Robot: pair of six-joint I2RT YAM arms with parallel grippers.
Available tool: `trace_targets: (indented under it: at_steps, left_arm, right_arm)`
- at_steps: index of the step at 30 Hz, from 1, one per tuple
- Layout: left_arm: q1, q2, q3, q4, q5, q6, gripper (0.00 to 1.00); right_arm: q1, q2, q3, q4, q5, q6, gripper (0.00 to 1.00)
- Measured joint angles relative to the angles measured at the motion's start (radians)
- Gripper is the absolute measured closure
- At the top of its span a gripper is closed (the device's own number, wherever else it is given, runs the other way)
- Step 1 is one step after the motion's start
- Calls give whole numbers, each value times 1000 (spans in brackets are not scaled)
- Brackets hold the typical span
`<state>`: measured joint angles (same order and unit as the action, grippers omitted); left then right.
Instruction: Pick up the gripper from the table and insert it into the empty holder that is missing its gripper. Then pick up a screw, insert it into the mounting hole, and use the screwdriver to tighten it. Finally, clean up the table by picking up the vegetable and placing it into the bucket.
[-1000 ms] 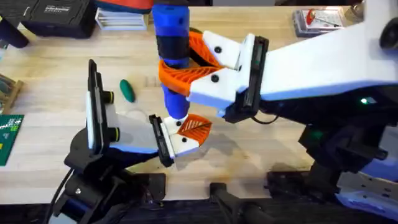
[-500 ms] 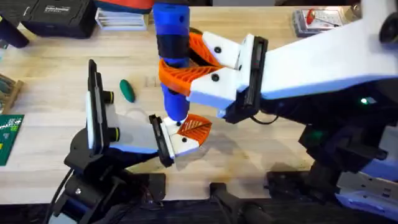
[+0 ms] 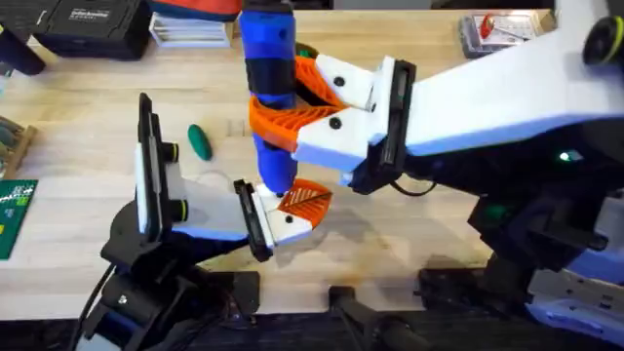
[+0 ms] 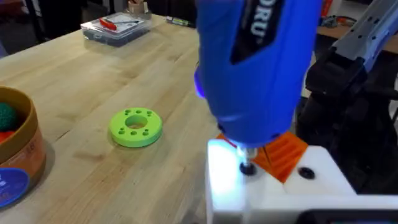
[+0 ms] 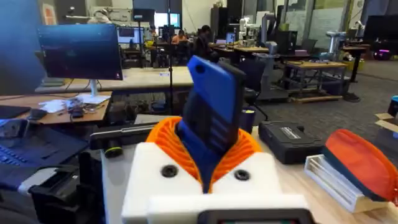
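Note:
My right gripper (image 3: pixel 278 97) is shut on the bright-blue screwdriver (image 3: pixel 268 88), its orange ribbed pads (image 5: pixel 249 149) clamped around the body. The screwdriver stands nearly upright. Its thin tip (image 4: pixel 247 167) rests on a small dark screw head in the white holder (image 4: pixel 273 186) on my left gripper (image 3: pixel 291 210). The orange ribbed gripper piece (image 3: pixel 307 200) sits in that holder, beside the tip. The dark-green vegetable (image 3: pixel 200 142) lies on the table to the left. The yellow-orange bucket (image 4: pixel 15 155) with a blue label holds toys at the edge of the left wrist view.
A flat bright-green ring (image 4: pixel 135 127) lies on the wooden table (image 3: pixel 419 214). A clear plastic box (image 3: pixel 502 29) sits at the back right, a black case (image 3: pixel 88 19) at the back left, and a green circuit board (image 3: pixel 12 214) at the left edge.
The right arm has edged very slightly left. The screwdriver tip stays on the same spot of the holder, and the left arm has not moved.

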<state>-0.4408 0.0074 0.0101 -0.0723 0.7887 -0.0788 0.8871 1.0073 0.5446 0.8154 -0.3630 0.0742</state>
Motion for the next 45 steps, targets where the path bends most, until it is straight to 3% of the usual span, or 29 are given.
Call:
trace_targets:
  at_steps: [21,31,39,40,45]
  left_arm:
    - [0,-2,0,0,-4,1,995]
    - [0,-2,0,1,-4,1,995]
    - [0,-2,0,1,-4,0,995]
    - [0,-2,0,1,-4,0,995]
    - [0,-2,0,1,-4,0,995]
  right_arm:
    - [-4,0,-3,42,-9,7,978]
    - [-84,-4,23,67,-11,11,978]
    - [-409,-4,32,-210,-2,-320,978]
    - [-507,-4,32,-305,39,-493,978]
    - [-624,1,32,-488,195,-844,978]
